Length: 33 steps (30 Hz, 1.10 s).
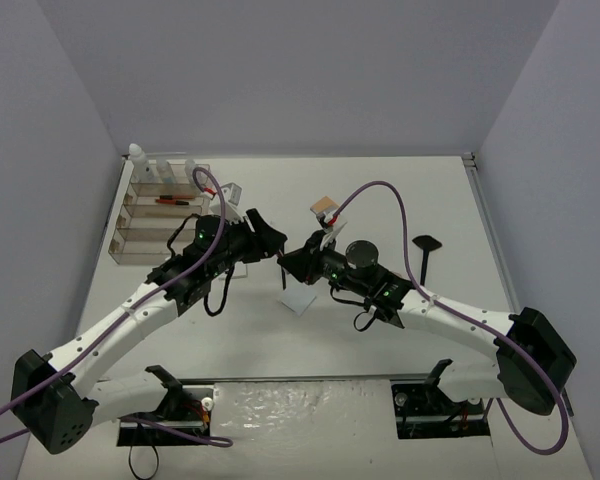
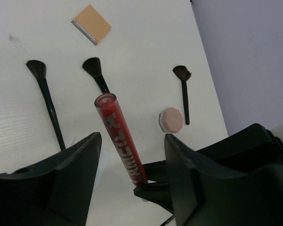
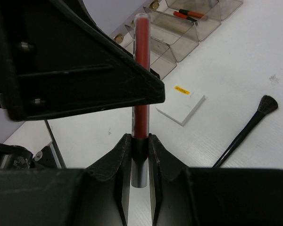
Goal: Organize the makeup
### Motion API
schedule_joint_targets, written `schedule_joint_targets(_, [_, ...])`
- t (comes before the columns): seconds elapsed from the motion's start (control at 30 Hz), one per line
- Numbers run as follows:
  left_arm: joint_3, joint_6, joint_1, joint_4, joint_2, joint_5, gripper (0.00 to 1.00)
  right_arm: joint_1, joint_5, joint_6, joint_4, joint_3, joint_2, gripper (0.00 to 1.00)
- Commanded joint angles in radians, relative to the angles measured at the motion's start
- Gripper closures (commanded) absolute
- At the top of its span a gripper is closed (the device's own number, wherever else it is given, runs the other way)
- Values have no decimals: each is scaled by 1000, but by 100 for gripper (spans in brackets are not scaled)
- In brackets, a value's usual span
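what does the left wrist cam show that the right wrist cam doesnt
Only the left wrist view: the tan square compact, the pink round compact, and three black brushes rather than one. Only the right wrist view: the organizer tray, the white square pad, and the right gripper clamped on the grey end of the red lip tube. Both: that tube, and at least one black brush.

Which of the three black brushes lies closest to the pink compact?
The rightmost brush, handle beside the pink compact; the left brush and middle brush lie farther away.
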Motion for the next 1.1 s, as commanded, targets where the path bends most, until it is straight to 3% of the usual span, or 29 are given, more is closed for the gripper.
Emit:
schedule_joint_targets(0.0, [58, -31, -23, 124, 9, -33, 78, 9, -4, -8, 118, 11, -27, 100])
schedule_joint_targets(0.07, [61, -33, -26, 133, 17, -35, 95, 8, 3, -11, 115, 11, -28, 99])
schedule_joint_targets(0.13, [62, -37, -28, 137, 22, -38, 100, 9, 12, -17, 109, 9, -30, 90])
schedule_joint_targets(0.33, [62, -37, -24, 126, 27, -105, 100, 6, 51, -56, 40, 21, -33, 32])
schedule_joint_targets(0.43, [91, -27, 6, 82, 38, -175, 100, 0, 124, -92, -55, 31, -46, 10])
schedule_joint_targets(0.7, [111, -164, 316, 69, 111, -183, 100, -22, 332, -160, -245, 14, -152, 5])
schedule_joint_targets(0.9, [212, -368, 644, 141, 365, -85, 100, -65, 456, -174, -371, -34, -293, 0])
schedule_joint_targets(1.07, [372, -458, 768, 129, 590, -39, 100, -90, 490, -197, -427, -65, -391, 0])
